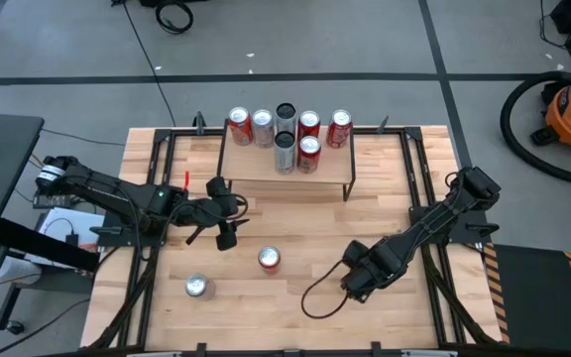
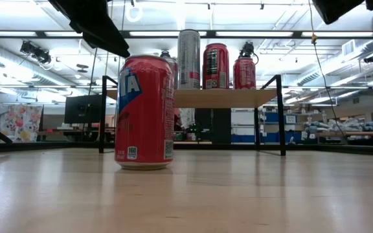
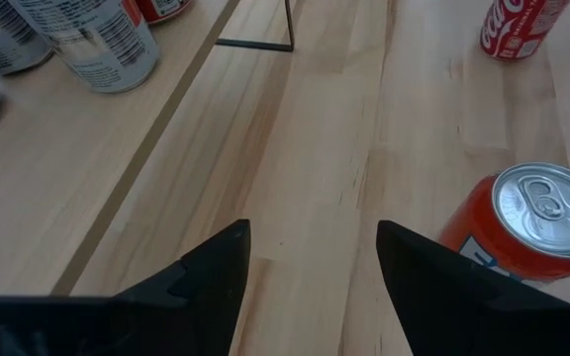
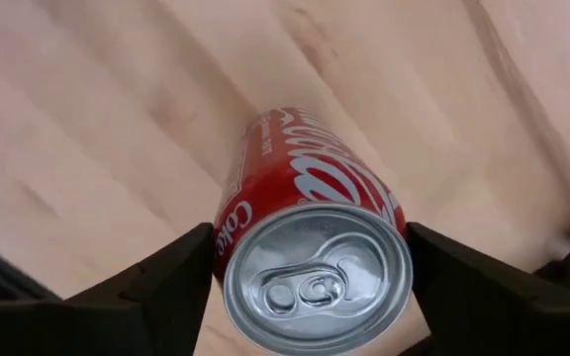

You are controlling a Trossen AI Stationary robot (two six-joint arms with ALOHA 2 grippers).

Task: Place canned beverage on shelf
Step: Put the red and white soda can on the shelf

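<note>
- Your right gripper (image 4: 310, 272) brackets a red cola can (image 4: 310, 247); the fingers stand on either side of it, but you cannot tell whether they press it yet.
- That gripper sits at the near right of the table (image 1: 385, 213), well apart from the shelf (image 1: 287, 164).
- The shelf stands at the far middle, carrying seven cans (image 1: 285, 132).
- Your left gripper (image 1: 228, 220) rests left of centre, shown with a gap between its fingers and holding nothing.
- A red can (image 1: 270, 259) stands near the middle; a silver-topped can (image 1: 198, 288) stands near left.
</note>
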